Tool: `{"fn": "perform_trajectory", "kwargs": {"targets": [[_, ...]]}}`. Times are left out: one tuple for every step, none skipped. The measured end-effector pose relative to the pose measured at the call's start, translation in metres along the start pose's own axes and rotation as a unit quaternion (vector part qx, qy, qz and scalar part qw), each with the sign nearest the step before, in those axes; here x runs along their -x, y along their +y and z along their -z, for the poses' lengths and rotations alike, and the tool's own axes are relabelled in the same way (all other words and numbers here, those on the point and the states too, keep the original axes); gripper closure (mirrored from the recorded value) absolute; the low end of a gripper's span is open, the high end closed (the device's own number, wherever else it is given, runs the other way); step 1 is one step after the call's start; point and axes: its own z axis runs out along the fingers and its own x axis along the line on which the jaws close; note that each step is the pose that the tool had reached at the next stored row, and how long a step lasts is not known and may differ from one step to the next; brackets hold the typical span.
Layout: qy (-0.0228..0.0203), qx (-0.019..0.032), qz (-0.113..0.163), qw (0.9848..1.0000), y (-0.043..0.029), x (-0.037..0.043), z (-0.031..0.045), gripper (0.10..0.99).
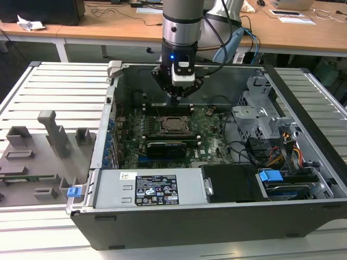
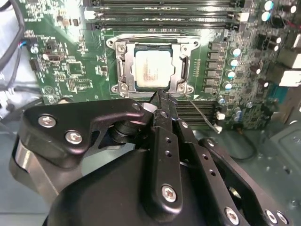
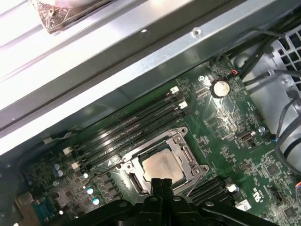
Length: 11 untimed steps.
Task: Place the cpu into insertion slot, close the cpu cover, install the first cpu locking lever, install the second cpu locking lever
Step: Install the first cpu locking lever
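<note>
the open case (image 1: 190, 222) lies flat with the green board (image 1: 214, 143) inside; the gripper (image 1: 178, 97) hangs low over the board, its tip just beside the slot (image 1: 174, 125); in the first wrist view its fingers (image 3: 155, 188) are pressed together, pinching nothing; the cover (image 2: 123, 66) looks lowered over the slot, and the cpu (image 2: 151, 68) sits flat inside, pale face showing through the window; a thin wire lever (image 2: 202, 114) juts away from the slot's corner near the fingertips, seemingly unlatched; the cpu is likely light, stiff and fragile underneath, best held by opposite edges; the lever looks springy and slippery, best pushed near its free end
</note>
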Motion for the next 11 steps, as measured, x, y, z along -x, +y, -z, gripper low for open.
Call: {"fn": "perform_trajectory", "kwargs": {"targets": [[0.0002, 0.0000, 0.006, 1.0000, 0.0000, 0.0000, 0.0000, 0.980], [0.0003, 0.0000, 0.010, 0.9999, 0.0000, 0.0000, 0.0000, 0.980], [0.0004, 0.0000, 0.014, 0.9999, 0.0000, 0.0000, 0.0000, 0.980], [0.0005, -0.0001, 0.018, 0.9998, 0.0000, 0.0000, 0.0000, 0.980], [0.0006, -0.0001, 0.024, 0.9997, 0.0000, 0.0000, 0.0000, 0.980], [0.0007, -0.0001, 0.029, 0.9996, 0.0000, 0.0000, 0.0000, 0.980], [0.0011, -0.0001, 0.038, 0.9993, 0.0000, 0.0000, -0.0001, 0.980], [0.0013, -0.0002, 0.045, 0.9990, 0.0000, 0.0000, -0.0001, 0.980], [0.0017, -0.0002, 0.056, 0.9984, 0.0000, 0.0000, -0.0001, 0.980], [0.0020, -0.0003, 0.065, 0.9979, 0.0000, 0.0000, -0.0001, 0.980], [0.0024, -0.0004, 0.077, 0.9971, 0.0000, 0.0000, -0.0001, 0.980]]}}
